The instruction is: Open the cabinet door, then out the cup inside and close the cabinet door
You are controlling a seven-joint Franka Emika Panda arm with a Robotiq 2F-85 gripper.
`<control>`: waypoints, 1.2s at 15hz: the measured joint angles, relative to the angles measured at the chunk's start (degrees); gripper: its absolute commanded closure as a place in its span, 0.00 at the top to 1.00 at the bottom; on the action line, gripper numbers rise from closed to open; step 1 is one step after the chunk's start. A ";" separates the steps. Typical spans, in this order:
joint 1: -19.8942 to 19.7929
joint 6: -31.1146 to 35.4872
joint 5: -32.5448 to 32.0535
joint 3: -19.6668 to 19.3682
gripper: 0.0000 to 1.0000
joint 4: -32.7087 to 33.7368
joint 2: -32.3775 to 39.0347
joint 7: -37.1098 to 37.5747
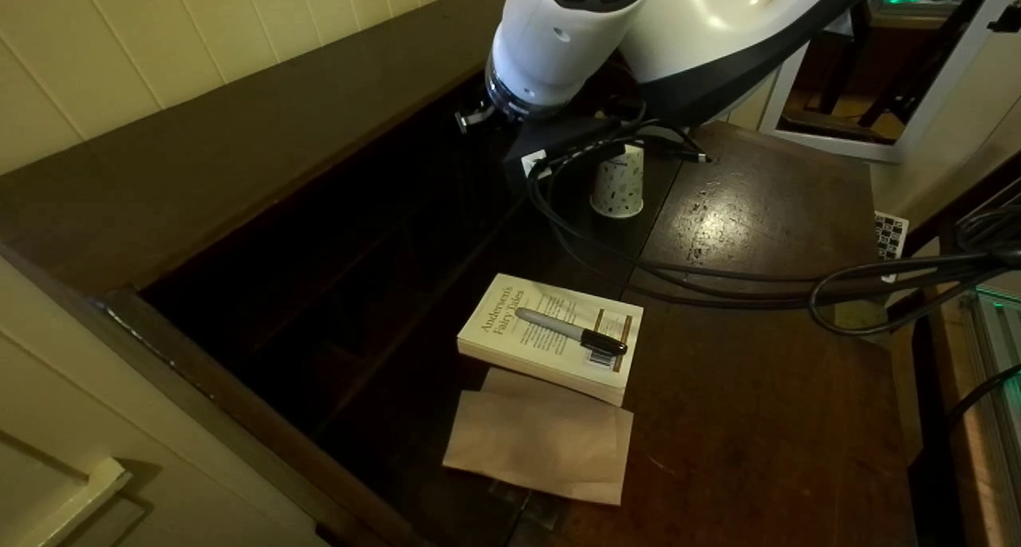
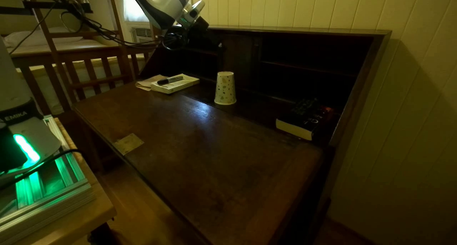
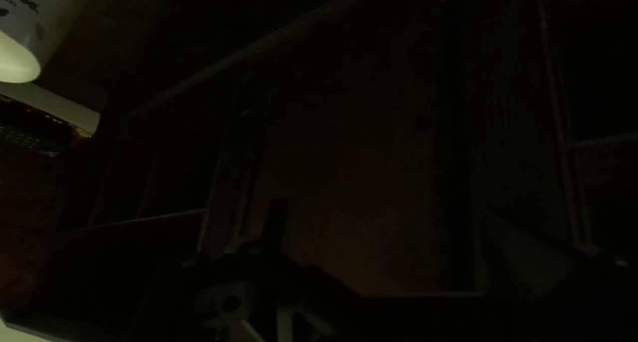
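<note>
The claw (image 3: 433, 227) hangs, fingers apart, above a broad wooden desk (image 2: 200, 148), facing the dark shelving (image 2: 307, 68) and what we take for its cabinet door (image 3: 349, 182). Outside on the desk, in both exterior views, the small printed cup (image 2: 225, 88) stands wide end down; we judge it paper, light, prone to sliding, easily crushed, best squeezed gently across its sides, just below the narrow top

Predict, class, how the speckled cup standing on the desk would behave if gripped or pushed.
The cup is probably light and easily squashed, since its printed sides and lipped rim suggest paper. Standing wide rim down, it would likely slide before tipping.
</note>
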 measured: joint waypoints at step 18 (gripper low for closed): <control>1.61 -3.95 -6.73 0.00 1.00 0.24 0.68 6.98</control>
